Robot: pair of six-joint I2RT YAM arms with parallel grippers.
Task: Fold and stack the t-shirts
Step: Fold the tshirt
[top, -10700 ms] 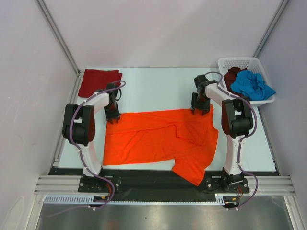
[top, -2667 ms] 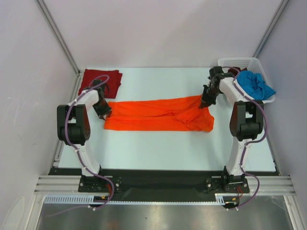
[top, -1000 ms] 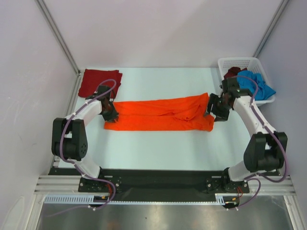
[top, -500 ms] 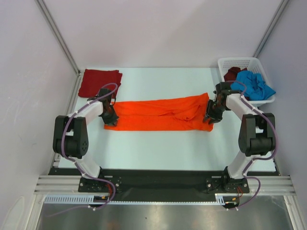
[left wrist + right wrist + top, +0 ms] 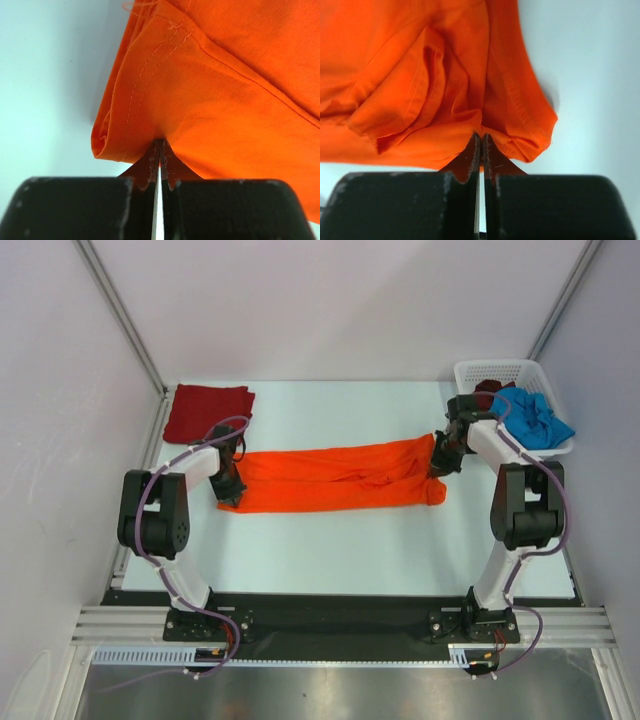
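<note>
Orange t-shirt (image 5: 335, 478) has ends pinched by left hand (image 5: 160, 146) and right hand (image 5: 480, 140), basket (image 5: 500, 365) beside the latter.

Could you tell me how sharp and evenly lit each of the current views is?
Top external: soft, even light, no glare; the orange t-shirt and table are sharp. Left wrist: the shirt's stitching is crisp, but the left gripper, shut on the cloth, looks soft-edged at the bottom. Right wrist: likewise the right gripper is slightly blurred; a faint grey shadow lies beside the hem.
</note>
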